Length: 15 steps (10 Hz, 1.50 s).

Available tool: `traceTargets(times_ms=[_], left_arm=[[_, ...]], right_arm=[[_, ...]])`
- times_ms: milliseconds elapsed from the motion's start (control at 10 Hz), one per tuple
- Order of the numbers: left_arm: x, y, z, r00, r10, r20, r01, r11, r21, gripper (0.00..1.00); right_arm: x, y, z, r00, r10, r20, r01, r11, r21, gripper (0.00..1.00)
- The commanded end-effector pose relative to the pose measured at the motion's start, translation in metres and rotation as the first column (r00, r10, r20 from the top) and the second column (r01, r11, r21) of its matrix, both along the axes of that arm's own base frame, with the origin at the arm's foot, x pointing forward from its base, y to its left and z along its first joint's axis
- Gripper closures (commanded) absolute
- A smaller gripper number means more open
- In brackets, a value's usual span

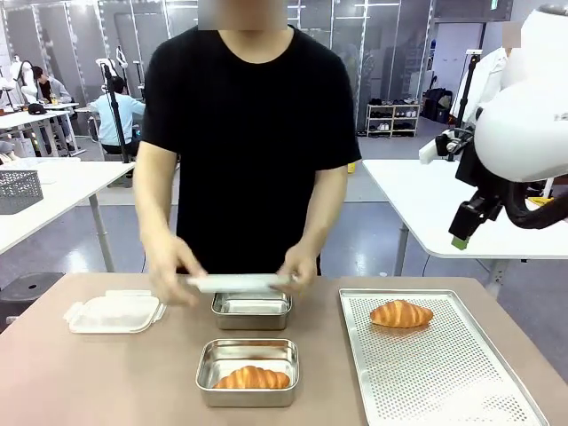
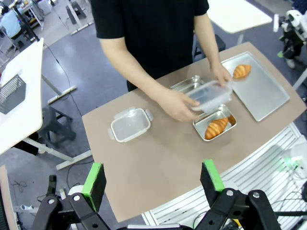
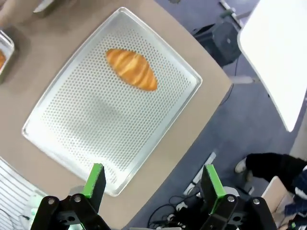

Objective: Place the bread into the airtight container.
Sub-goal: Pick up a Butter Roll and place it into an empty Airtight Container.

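Observation:
One croissant [image 1: 252,379] lies in the near metal container [image 1: 204,368] at the table's middle. The other croissant [image 1: 401,313] rests on the perforated tray [image 1: 444,373] to the right. The person holds a clear lid [image 1: 238,283] with both hands just above the far metal container [image 1: 251,311]. My right gripper [image 1: 458,238] hangs high above the tray's far right; in the right wrist view it [image 3: 152,182] is open over the tray [image 3: 72,120] and its croissant [image 3: 131,69]. My left gripper [image 2: 152,178] is open and high, looking down at the filled container [image 2: 216,127].
A white clip-on lid [image 1: 115,312] lies at the left of the table. The person's forearms and hands [image 1: 173,271] are over the far middle. White tables stand behind on both sides.

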<state>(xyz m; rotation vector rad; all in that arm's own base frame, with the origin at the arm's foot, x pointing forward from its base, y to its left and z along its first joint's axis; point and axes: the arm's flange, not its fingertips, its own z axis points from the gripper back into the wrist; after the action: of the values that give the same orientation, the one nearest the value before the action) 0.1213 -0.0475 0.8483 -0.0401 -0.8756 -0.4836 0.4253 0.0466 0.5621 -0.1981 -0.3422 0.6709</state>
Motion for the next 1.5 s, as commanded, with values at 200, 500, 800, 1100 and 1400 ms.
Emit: traceTargets(times_ms=[200,500,800,1100,1400], left_arm=[[-0.006,-0.001,0.002,1.000,-0.002,0.011,0.002,1.000,0.001,0.00],[-0.006,-0.001,0.002,1.000,-0.002,0.011,0.002,1.000,0.001,0.00],[-0.006,-0.001,0.002,1.000,-0.002,0.011,0.002,1.000,0.001,0.00],[-0.006,-0.001,0.002,1.000,-0.002,0.011,0.002,1.000,0.001,0.00],[-0.006,-0.001,0.002,1.000,-0.002,0.011,0.002,1.000,0.001,0.00]], right_arm=[[0.078,-0.010,-0.033,0.955,0.294,-0.032,-0.292,0.955,0.049,0.00],[0.105,-0.002,-0.046,0.868,0.494,-0.050,-0.492,0.869,0.045,0.00],[0.101,0.009,-0.052,0.879,0.474,-0.057,-0.473,0.881,0.031,0.00],[0.111,0.007,-0.060,0.850,0.508,-0.138,-0.504,0.861,0.066,0.00],[0.124,0.013,-0.111,0.637,0.749,-0.185,-0.751,0.656,0.071,0.00]])
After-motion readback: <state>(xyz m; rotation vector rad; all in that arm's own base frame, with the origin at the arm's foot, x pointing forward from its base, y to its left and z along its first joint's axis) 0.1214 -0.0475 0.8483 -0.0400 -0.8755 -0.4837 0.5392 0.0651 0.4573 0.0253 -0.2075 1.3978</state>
